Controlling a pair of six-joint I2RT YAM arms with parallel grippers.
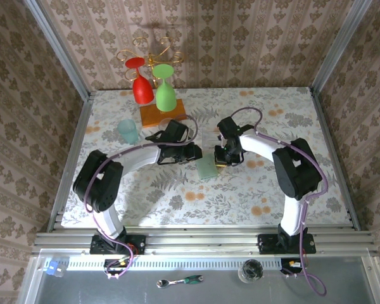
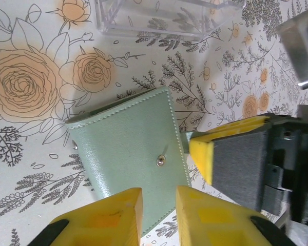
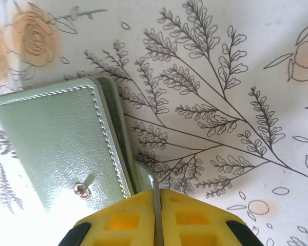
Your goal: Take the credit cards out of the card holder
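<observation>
While folded, holder between right fingers

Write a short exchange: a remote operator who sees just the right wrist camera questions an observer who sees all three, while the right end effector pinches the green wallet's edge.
Operator: The right end effector is shut on a flap of the wallet. Where is the other arm?
Observer: The left end effector is at the wallet too, on its left side, close to yours.
Operator: Anything nearby to avoid?
Observer: A clear plastic piece lies just beyond the wallet, not touching it.
</observation>
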